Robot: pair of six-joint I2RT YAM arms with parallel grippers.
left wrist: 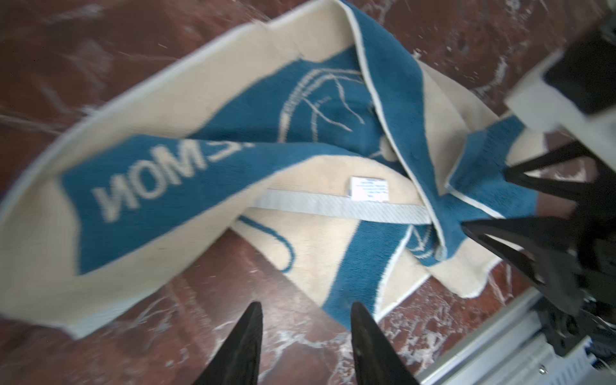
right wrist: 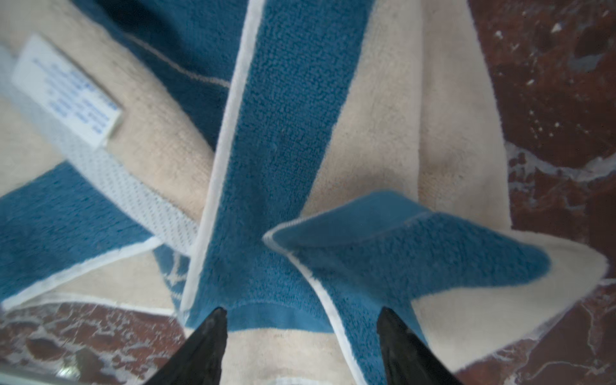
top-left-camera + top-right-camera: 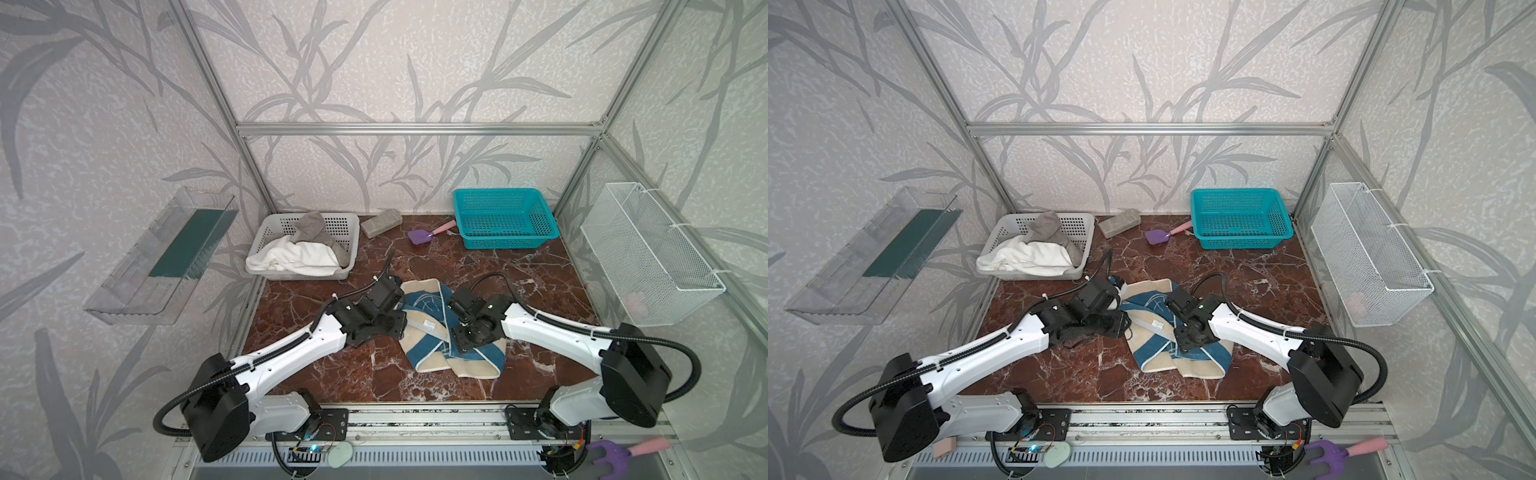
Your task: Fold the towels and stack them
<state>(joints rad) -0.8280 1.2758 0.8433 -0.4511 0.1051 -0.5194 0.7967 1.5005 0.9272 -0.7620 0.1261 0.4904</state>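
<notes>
Clearly the first fold is barely begun: at the left the white towel (image 3: pixel 299 257) and grey towel (image 3: pixel 311 230) lie heaped in the pale basket (image 3: pixel 259 241), unfolded, while the blue and beige towel (image 3: pixel 419 305) lies rumpled mid-table between the arms. The left claw (image 1: pixel 306 305) stands partly open over bare table (image 1: pixel 200 333) just beside that towel's edge, holding nothing; the right claw (image 2: pixel 301 311) gapes wider above a turned-over blue corner, also empty. Next, I judge, each must pinch a corner and draw the cloth flat.
</notes>
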